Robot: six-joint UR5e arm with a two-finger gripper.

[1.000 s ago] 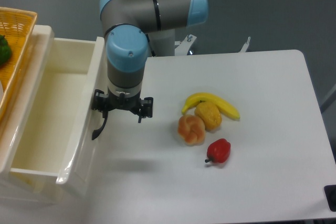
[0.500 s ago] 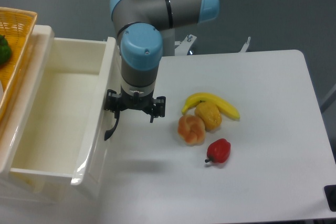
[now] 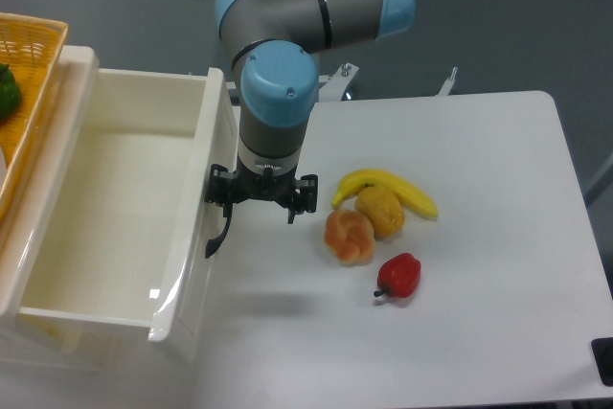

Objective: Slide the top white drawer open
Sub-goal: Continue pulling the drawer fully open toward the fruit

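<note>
One gripper (image 3: 261, 200) finger at drawer handle (image 3: 219, 234)

Bright, even overhead light w/ soft diffuse shadows: a faint gray smudge on the tabletop (image 3: 498, 265) below the tool (image 3: 261, 200), at approx 6 o'clock from it, and small tight shadows under the fruit. Small specular glints on the top white drawer (image 3: 144, 227), on its floor and front rim at lower left, plus sheen on the arm's blue caps. Focus is sharp throughout, no visible motion blur; bkgd wall reads dull gray-blue.
</note>
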